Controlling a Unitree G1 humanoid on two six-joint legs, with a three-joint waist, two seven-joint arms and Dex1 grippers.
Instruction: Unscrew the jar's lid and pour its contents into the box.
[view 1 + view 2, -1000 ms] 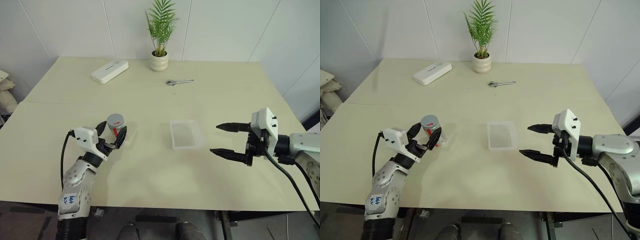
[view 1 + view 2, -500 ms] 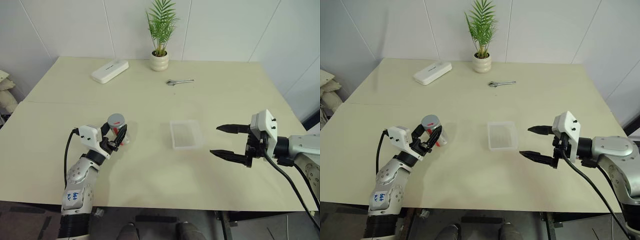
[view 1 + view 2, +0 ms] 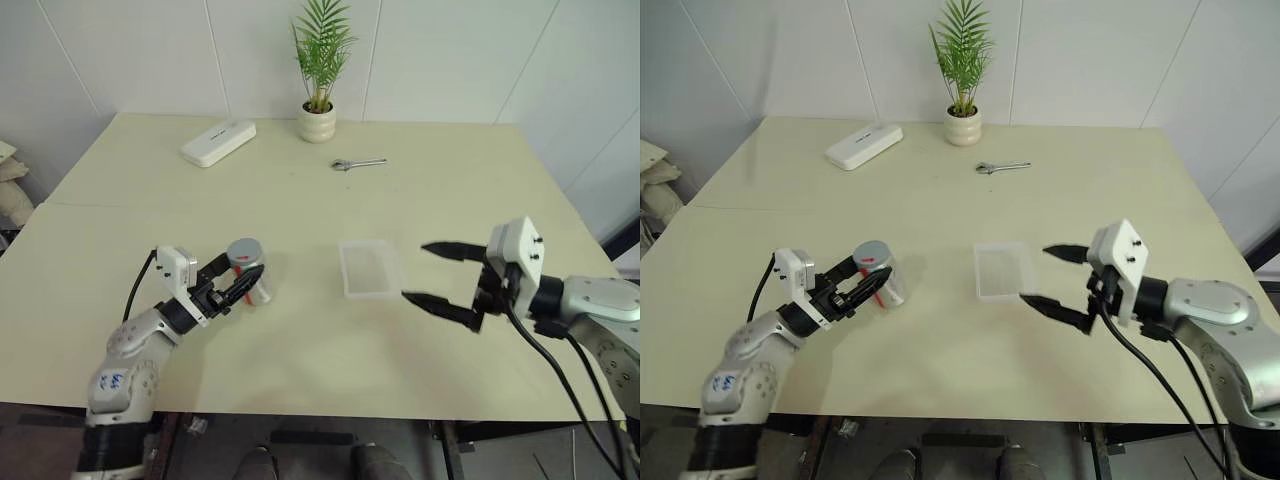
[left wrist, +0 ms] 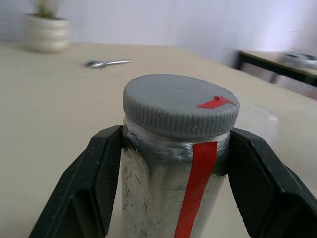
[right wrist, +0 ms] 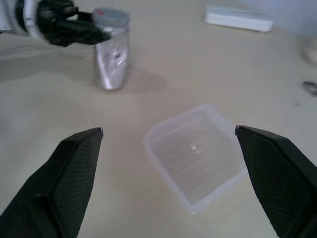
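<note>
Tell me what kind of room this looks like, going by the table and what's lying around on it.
Probably a lab or test room rather than a home: a plain beige table against bare white wall panels, sparsely set with a wrench, a white oblong case and a potted plant, like staged props.

Left claw [image 3: 862, 288] clamped on jar [image 3: 878, 273]; right claw [image 3: 1047, 279] agape, to the right of box [image 3: 1002, 271].

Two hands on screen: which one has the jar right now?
The left hand: shut on the jar just under its lid. The right hand is open, empty, beside the box.
</note>
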